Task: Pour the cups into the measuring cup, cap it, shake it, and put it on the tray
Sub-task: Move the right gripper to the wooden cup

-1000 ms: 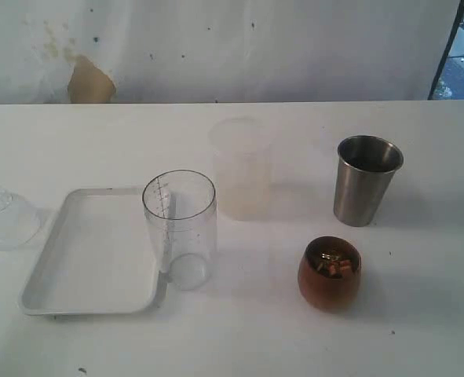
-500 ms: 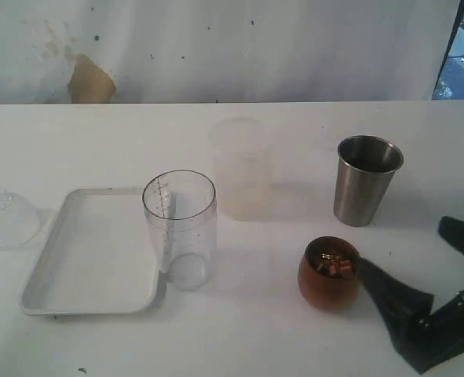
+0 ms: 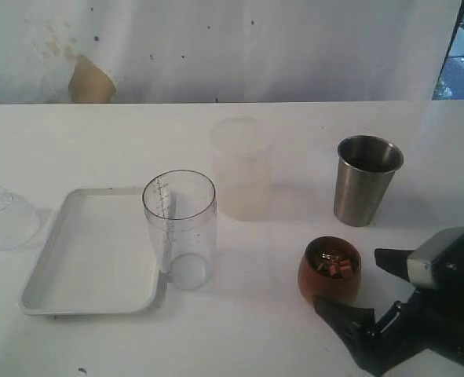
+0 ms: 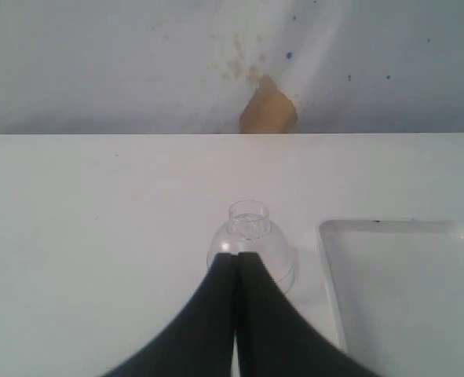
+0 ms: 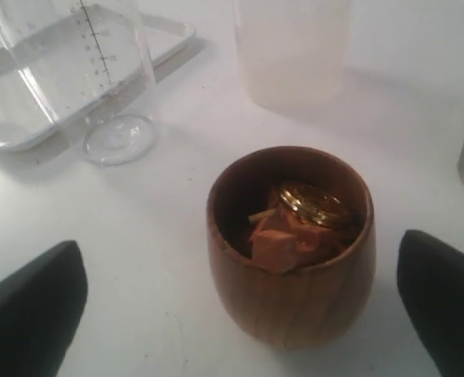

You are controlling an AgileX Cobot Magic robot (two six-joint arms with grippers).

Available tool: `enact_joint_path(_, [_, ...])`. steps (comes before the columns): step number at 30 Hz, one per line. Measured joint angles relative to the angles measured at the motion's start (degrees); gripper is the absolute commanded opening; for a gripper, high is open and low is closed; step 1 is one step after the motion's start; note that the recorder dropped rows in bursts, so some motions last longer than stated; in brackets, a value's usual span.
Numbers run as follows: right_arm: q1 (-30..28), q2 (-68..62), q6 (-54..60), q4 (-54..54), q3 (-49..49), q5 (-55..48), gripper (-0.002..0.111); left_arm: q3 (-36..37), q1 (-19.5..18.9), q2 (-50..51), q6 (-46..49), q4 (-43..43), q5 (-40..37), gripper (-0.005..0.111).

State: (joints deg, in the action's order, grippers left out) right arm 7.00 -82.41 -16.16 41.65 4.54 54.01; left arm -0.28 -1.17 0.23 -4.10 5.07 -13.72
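Observation:
The small brown cup (image 3: 330, 271) stands at the front right and holds orange bits and something golden (image 5: 294, 259). My right gripper (image 3: 348, 278) is open, one finger on either side of this cup (image 5: 239, 263), touching neither side. Behind it stands the steel tumbler (image 3: 367, 181). The clear measuring cup (image 3: 180, 228) is upright at the right edge of the white tray (image 3: 90, 251). My left gripper (image 4: 237, 256) is shut on nothing, well back from and high above a clear domed lid (image 4: 251, 239). That gripper does not show in the exterior view.
A frosted translucent cup (image 3: 241, 169) stands behind the measuring cup. The domed lid (image 3: 5, 216) lies left of the tray. A tan patch (image 3: 89, 81) marks the white back wall.
My right gripper came in from the lower right and moved left toward the brown cup; its open fingers now flank it. Cups, tray and lid have not moved.

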Motion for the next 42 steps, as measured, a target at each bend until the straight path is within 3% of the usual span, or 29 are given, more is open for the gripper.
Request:
enact_joint_path(15, [0.0, -18.8, 4.8, 0.1, 7.2, 3.9, 0.104, 0.0, 0.0, 0.0, 0.0, 0.0, 0.0, 0.0])
enact_joint_path(42, [0.0, -28.9, 6.8, 0.6, 16.9, 7.7, 0.104, 0.0, 0.0, 0.0, 0.0, 0.0, 0.0, 0.0])
